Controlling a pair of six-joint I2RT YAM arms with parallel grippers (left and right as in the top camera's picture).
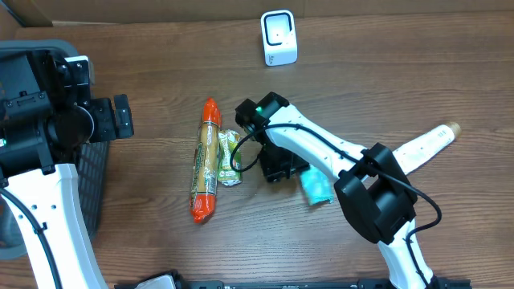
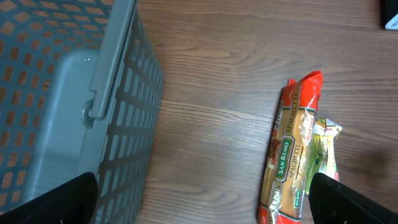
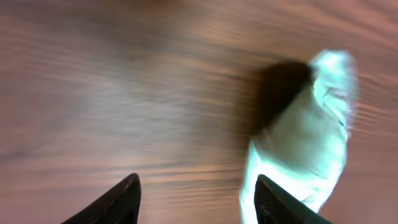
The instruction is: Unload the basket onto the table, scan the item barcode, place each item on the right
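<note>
Right wrist: right end effector [image 3: 196, 196] gapes empty; glossy teal pouch [image 3: 305, 143] lies on grained wood [image 3: 124, 93].

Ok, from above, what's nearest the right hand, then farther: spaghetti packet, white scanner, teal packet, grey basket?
From the right hand:
1. Teal plastic packet, right beside it.
2. Long orange-ended spaghetti packet, left.
3. White boxy scanner, table's far edge.
4. Grey plastic mesh basket, far left.

Overhead looks straight down on the whole table [image 1: 161, 64]. The left wrist view shares the spaghetti pack [image 2: 289, 155] with it; the right wrist view, very near, the teal packet [image 3: 305, 137].
</note>
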